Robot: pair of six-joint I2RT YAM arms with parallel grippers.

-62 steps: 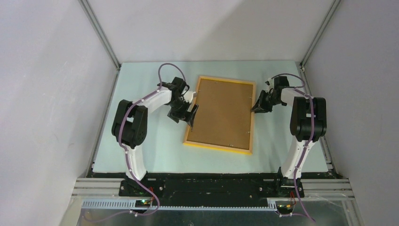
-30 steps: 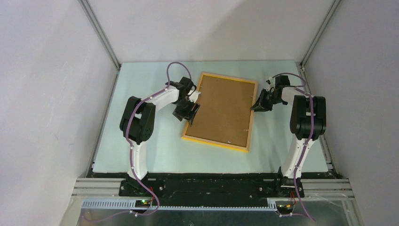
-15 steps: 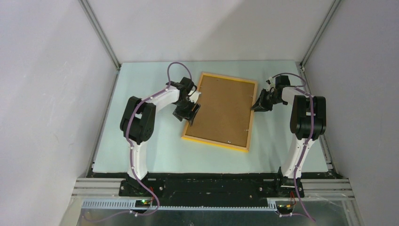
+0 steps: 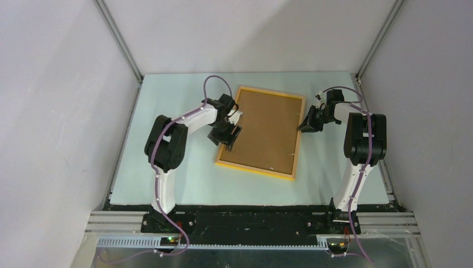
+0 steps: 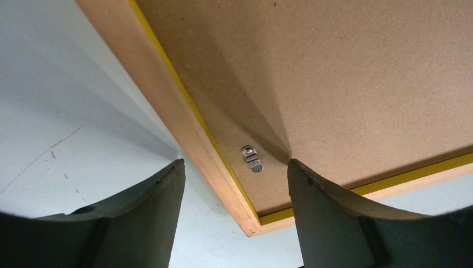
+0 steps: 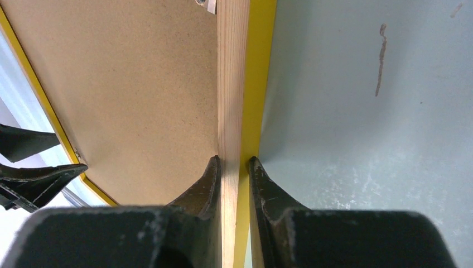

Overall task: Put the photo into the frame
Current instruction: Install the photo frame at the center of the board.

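The frame [image 4: 296, 139] lies back-side up on the table, its yellow-orange edges around a brown backing board [image 4: 265, 131]. The photo is hidden. My right gripper [image 4: 304, 125] is shut on the frame's right edge; in the right wrist view its fingers [image 6: 209, 181] pinch the wooden rim [image 6: 231, 84]. My left gripper [image 4: 228, 140] is open over the frame's left edge near the front corner. In the left wrist view its fingers [image 5: 150, 192] straddle the rim [image 5: 184, 134] and a small metal clip [image 5: 251, 158] on the backing board [image 5: 346, 78].
The pale table [image 4: 167, 178] is bounded by grey walls with metal corner posts [image 4: 120, 42]. Another metal clip [image 6: 203, 4] shows at the top of the right wrist view. The left arm's fingers [image 6: 33, 178] show at the left of that view.
The frame turned slightly, its near end swinging left. My left gripper moved right, from beside the left edge to over it. My right gripper kept its grip on the right edge.
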